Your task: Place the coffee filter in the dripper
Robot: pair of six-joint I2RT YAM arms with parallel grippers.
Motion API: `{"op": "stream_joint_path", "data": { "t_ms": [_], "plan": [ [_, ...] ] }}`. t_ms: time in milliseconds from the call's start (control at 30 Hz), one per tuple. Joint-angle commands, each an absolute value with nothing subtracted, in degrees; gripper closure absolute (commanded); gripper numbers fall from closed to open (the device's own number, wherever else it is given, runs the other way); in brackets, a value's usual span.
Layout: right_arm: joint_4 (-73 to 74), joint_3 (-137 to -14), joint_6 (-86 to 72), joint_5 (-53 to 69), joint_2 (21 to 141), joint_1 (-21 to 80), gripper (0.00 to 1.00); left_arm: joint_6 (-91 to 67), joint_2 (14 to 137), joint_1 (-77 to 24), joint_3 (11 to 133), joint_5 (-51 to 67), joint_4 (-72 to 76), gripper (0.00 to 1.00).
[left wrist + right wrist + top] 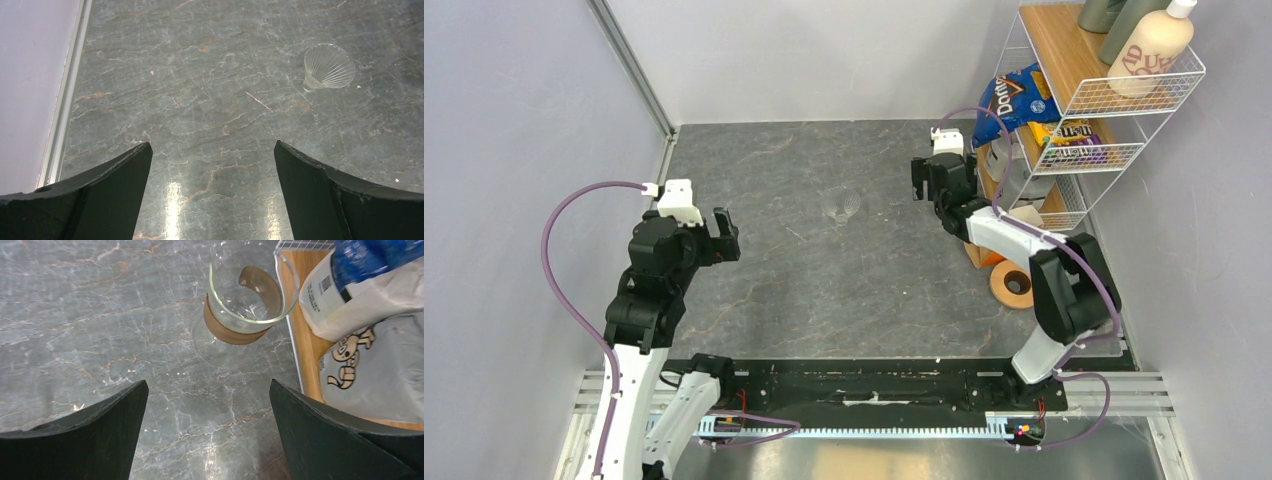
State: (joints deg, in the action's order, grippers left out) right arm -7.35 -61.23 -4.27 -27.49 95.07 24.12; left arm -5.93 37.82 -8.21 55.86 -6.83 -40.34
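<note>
Seemingly upright, dripper (327,67), axis vertical, narrow end down

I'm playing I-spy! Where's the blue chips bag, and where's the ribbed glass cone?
blue chips bag (1021,100), top view, middle of its front.
ribbed glass cone (330,66), left wrist view, its ribbed inside.

dripper (844,205): centre of table (774,280) (upright) | rack (1124,95): right edge
</note>
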Motion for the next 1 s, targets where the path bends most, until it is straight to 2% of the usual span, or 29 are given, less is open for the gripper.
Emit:
{"op": "stream_joint_path", "data": {
  "t_ms": [0, 533, 967],
  "plan": [
    [-13.9, -63.7, -4.9, -28.7, 99.4, 22.1, 0.01, -8.2, 37.8, -8.0, 56.3, -4.8, -36.8, 0.0],
    [-23.1, -67.6, -4.1, -27.3, 110.1, 18.0, 0.01, -7.7, 39.1, -8.0, 54.9, -4.0, -34.1, 0.0],
    [-26.4, -70.9, -0.8, -23.9, 113.7, 16.5, 0.01, -7.1, 39.3, -8.0, 54.0, -3.7, -33.4, 0.0]
  ]
}}
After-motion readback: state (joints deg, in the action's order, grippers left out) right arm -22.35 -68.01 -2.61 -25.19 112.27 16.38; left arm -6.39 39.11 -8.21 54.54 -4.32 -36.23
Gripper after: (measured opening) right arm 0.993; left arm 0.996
